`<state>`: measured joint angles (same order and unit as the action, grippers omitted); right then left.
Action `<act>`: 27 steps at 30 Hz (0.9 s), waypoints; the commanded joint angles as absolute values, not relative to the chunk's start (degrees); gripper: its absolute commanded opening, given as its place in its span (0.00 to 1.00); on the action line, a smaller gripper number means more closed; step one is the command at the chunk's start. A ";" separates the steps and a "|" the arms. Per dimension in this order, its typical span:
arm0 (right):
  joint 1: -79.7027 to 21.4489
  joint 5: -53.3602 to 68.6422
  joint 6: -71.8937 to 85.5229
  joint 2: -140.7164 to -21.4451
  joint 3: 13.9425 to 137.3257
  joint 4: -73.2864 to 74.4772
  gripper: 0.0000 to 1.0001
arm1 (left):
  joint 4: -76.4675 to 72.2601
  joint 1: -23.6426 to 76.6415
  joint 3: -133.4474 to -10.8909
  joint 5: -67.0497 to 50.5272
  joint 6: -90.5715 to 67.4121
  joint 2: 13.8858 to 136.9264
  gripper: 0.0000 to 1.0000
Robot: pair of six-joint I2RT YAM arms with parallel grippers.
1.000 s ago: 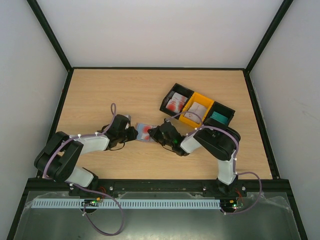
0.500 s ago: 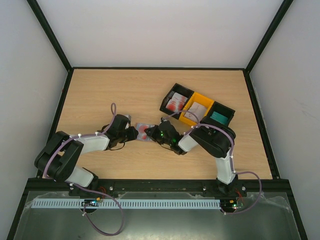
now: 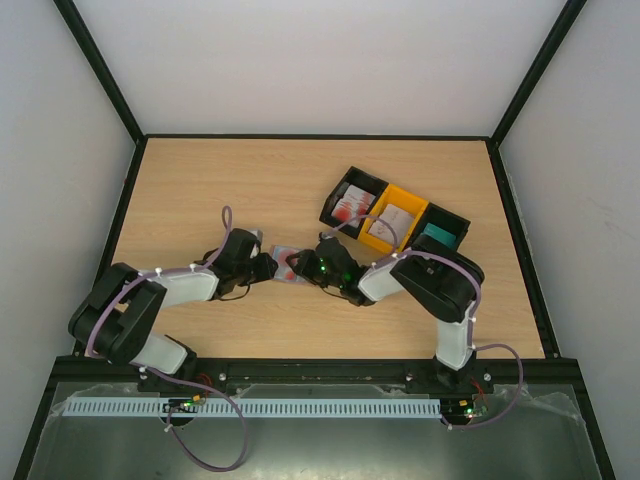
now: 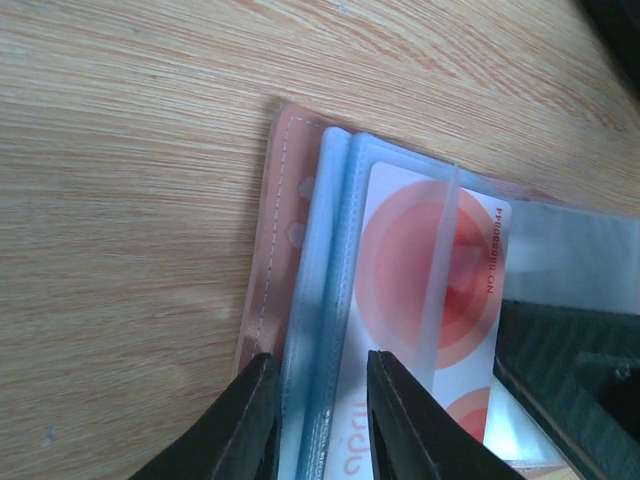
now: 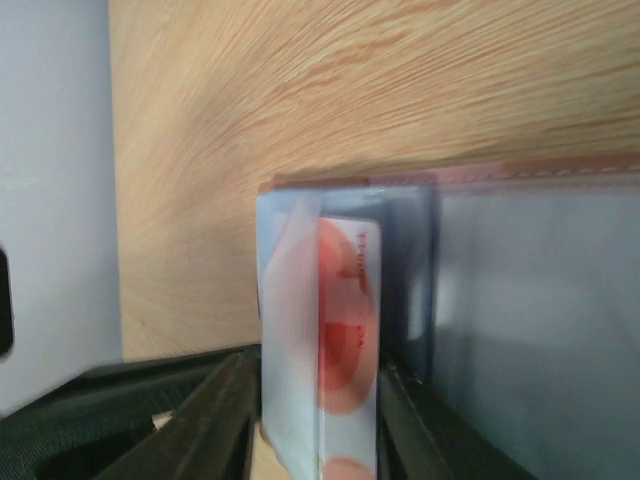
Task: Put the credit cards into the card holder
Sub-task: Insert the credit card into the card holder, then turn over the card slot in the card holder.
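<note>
Where the arms meet on the desk (image 3: 200, 190), the card holder (image 3: 284, 258) lies between left hand (image 3: 270, 267) and right hand (image 3: 300, 266) (top view). Left wrist: left hand is clamped on its blue pockets (image 4: 318, 300), a red-marked credit card (image 4: 400, 250) just beyond. Right wrist: the card stands between parted fingers (image 5: 225, 420); pinched or not, I cannot tell.

Sitting right of centre on the wood-grain table (image 3: 220, 180), touching in a slanted row: black tray (image 3: 334, 196), yellow tray (image 3: 406, 190), second black tray (image 3: 450, 214). Enclosing all: black frame (image 3: 100, 70), white walls (image 3: 320, 60).
</note>
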<state>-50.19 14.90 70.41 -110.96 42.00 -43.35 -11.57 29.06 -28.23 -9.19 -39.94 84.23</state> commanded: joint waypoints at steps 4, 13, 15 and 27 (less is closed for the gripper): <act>-50.78 15.25 66.95 -103.90 38.82 -30.99 0.41 | -3.87 29.36 -28.03 -14.69 -38.26 82.27 0.33; -51.84 14.03 61.43 -102.18 42.66 -20.29 0.09 | -1.96 29.35 -28.35 -15.36 -38.38 77.39 0.35; -52.05 14.21 60.04 -103.03 44.29 -19.00 0.06 | -1.25 29.36 -28.35 -14.53 -38.61 76.38 0.35; -53.70 12.01 54.27 -104.03 49.10 -11.31 0.12 | -1.24 29.36 -28.45 -13.09 -40.12 73.18 0.34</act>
<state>-53.06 13.93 57.54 -103.04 47.22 -16.60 -1.69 29.08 -28.27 -13.82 -39.27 74.50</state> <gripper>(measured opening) 0.126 0.344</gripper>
